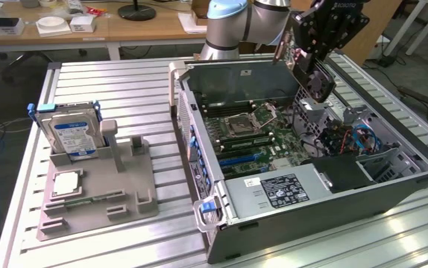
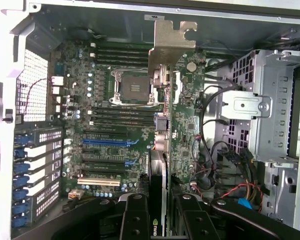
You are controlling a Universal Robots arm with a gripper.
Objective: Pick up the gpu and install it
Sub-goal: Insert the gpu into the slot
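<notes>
One black two-fingered gripper is clamping the gpu, a thin brownish-green card with a black fan cooler and silver end bracket, its jaws pressing on both faces. The card is hanging edge-down above the open grey metal computer case, over the green motherboard, apart from it. Well apart, a silver blue-labelled hard drive is standing in a grey holder tray.

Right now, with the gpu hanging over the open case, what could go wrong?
1. The gpu hangs from the gripper with its metal bracket at the far end; that end could strike the motherboard near the CPU socket.
2. Loose cables beside the drive cage could snag the card.
3. The grip seems to be near the middle only, so the card might swing or slip.
</notes>
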